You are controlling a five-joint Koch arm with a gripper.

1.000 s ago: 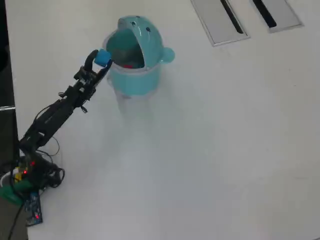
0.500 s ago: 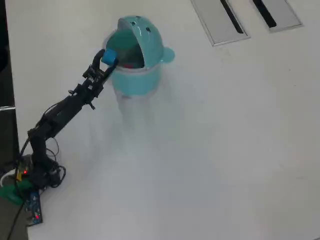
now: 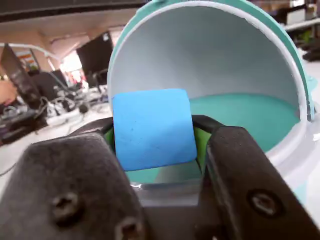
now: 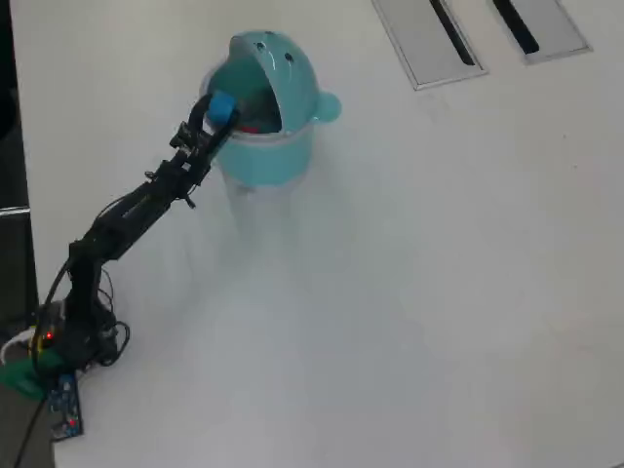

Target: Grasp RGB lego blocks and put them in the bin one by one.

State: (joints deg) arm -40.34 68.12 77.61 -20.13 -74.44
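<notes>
Overhead view: gripper clamped on the blue block at the bin rim.
Wrist view confirms both jaws pressing the block, raised domed lid directly behind; something red lies inside; grey slotted panels stand well apart.

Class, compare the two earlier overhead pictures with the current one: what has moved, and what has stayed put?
The arm has stretched further toward the bin, carrying the gripper and the blue block rightward in the overhead view, from beside the rim to over the opening. The jaws remain clamped on the block; nothing was released. The bin, its raised lid and the grey slotted panels have not moved.
</notes>
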